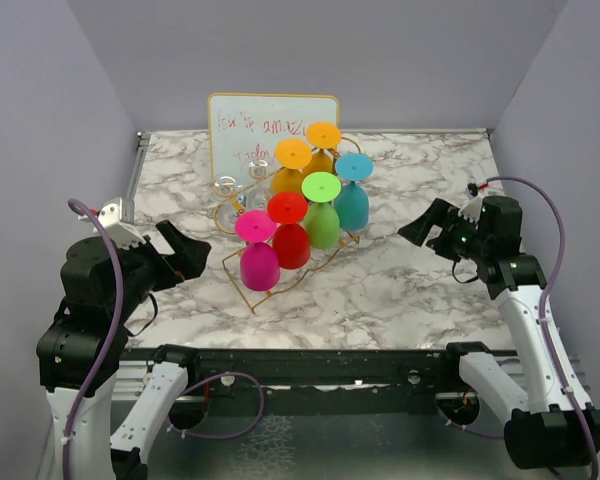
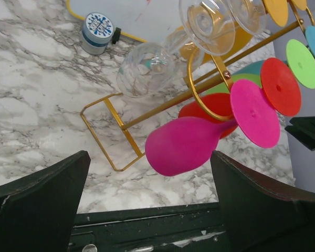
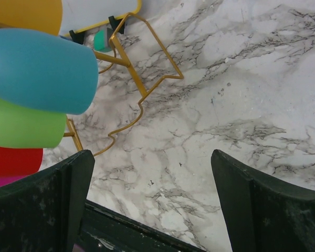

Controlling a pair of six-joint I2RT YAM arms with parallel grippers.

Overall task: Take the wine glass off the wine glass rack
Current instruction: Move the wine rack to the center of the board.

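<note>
The task is only beginning. The pink wine glass (image 1: 259,262) is hanging upside down at the near end of the wine glass rack (image 2: 123,127). The left hand (image 1: 183,257) and the right hand (image 1: 428,229) are hovering beside it, spread wide and empty.

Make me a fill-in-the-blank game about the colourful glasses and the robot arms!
1. On the wine glass rack, the wine glass nearest the arms is coloured ____.
2. Behind the rack stands a small ____ with scribbled writing on it.
3. The left gripper and the right gripper both have their jaws ____.
4. The table has a grey-and-white ____ pattern.

Missing words: pink, whiteboard, open, marble.
</note>
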